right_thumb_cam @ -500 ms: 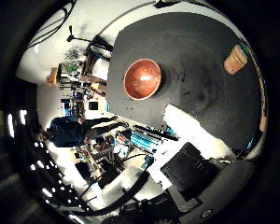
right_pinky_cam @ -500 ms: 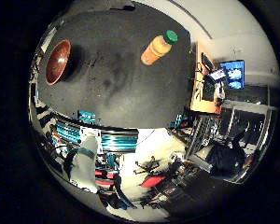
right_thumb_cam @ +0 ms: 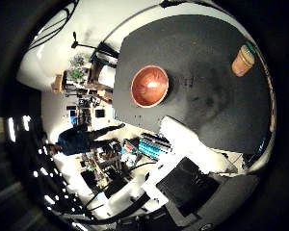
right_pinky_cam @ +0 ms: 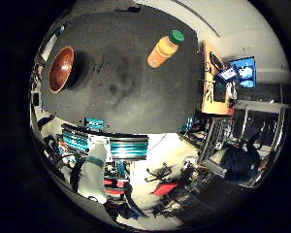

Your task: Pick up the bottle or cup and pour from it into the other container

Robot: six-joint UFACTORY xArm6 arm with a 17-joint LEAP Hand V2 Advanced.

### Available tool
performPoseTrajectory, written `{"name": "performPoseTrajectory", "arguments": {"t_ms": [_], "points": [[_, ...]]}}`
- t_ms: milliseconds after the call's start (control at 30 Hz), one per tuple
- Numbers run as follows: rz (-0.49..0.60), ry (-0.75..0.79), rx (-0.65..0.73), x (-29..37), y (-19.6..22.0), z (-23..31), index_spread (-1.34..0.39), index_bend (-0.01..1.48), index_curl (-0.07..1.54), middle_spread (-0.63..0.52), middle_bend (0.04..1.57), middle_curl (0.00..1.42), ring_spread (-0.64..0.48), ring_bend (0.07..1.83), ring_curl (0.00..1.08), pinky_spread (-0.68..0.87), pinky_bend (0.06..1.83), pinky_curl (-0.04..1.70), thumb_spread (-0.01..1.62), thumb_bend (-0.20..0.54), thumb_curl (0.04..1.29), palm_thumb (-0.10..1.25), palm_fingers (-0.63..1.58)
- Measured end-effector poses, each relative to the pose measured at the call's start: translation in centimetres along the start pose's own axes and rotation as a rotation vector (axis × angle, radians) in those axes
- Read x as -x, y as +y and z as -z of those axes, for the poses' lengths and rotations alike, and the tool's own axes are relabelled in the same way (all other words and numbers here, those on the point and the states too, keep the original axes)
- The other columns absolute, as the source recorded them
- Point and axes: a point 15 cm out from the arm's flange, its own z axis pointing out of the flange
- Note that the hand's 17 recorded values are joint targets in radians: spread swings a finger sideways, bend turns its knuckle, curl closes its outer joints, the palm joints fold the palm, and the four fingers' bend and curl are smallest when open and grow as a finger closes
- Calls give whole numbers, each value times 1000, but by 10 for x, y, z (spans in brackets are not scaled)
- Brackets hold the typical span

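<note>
An orange juice bottle (right_pinky_cam: pixel 165 49) with a green cap stands upright on the black table (right_pinky_cam: pixel 131 97), toward its far side. A brown wooden bowl (right_thumb_cam: pixel 149 86) sits on the same table, well apart from the bottle, and looks empty. My hand (right_thumb_cam: pixel 188 163) hangs high above the table near its edge, far from both things. Its white and black fingers (right_pinky_cam: pixel 95 171) reach into the views relaxed, with nothing between them.
Beyond the table's edge lie teal-and-white equipment racks (right_pinky_cam: pixel 114 145) and floor clutter. A wooden desk with a lit screen (right_pinky_cam: pixel 242 73) stands past the bottle's side of the table. A person (right_thumb_cam: pixel 82 137) stands off in the room.
</note>
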Motion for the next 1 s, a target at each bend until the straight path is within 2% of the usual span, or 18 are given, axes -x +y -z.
{"name": "performPoseTrajectory", "arguments": {"t_ms": [167, 467, 700, 1000], "points": [[-48, -73, -123, -16, -11, 17, -363, 159, 281, -27, 222, 349, 145, 390, 226, 428, 797, -4, 1042, -28, 343, 592, 279], [-140, -176, -256, -63, -20, 28, -321, 154, 269, -11, 267, 354, 138, 450, 230, 429, 863, -5, 1037, -29, 321, 537, 253], [-223, -250, -363, -115, -23, 23, -291, 157, 266, 20, 286, 353, 145, 480, 230, 425, 906, -6, 1020, -30, 308, 489, 215], [-266, -375, -500, -178, -24, -3, -268, 160, 276, 27, 311, 353, 146, 501, 229, 417, 923, -6, 1015, -26, 310, 489, 202]]}}
